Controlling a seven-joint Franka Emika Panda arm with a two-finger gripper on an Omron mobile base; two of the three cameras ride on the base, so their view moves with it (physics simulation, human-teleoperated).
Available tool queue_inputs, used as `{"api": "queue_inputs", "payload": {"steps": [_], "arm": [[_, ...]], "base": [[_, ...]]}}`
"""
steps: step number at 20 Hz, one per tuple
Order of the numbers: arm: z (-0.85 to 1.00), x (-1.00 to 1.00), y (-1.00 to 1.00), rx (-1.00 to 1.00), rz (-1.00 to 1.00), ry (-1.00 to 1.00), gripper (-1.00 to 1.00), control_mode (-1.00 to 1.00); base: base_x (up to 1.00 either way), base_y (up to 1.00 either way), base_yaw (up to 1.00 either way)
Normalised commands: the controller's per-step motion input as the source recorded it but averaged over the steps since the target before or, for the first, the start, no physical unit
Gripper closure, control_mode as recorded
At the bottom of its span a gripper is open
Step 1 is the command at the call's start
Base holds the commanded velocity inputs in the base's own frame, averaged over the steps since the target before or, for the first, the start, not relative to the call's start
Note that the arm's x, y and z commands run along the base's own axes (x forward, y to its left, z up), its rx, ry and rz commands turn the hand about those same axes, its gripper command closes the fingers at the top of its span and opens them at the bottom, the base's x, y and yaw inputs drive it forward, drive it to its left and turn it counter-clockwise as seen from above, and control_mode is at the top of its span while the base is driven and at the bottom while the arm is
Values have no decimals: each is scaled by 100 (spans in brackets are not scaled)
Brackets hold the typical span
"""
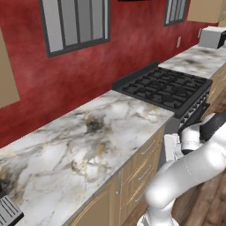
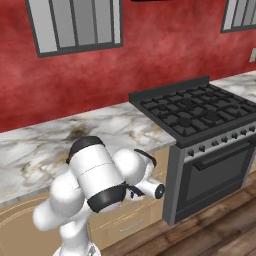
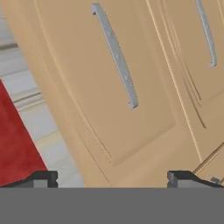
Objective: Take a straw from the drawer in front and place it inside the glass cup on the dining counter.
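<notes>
My gripper is open, its two dark fingertips wide apart with nothing between them. It looks closely at a tan wooden front with a grey metal handle, seen tilted; a second handled front lies beside it. In the left base view my folded arm hangs in front of a stack of shut tan drawer fronts under the counter. No drawer stands pulled out. The straw is hidden. The glass cup and the dining counter are out of view.
A marble counter runs along the red wall over the tan cabinets. A black gas stove with its oven front stands to the right. A white appliance sits far right. Wooden floor lies below.
</notes>
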Motion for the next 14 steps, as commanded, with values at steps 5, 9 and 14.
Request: {"api": "queue_inputs", "payload": {"steps": [5, 9, 14], "arm": [[-6, 1, -3, 1, 0, 5, -100, -100], [-24, 13, -9, 0, 0, 0, -100, -100], [-28, 40, 0, 0, 0, 0, -100, -100]], "base": [[0, 0, 0], [0, 0, 0], [0, 0, 0]]}}
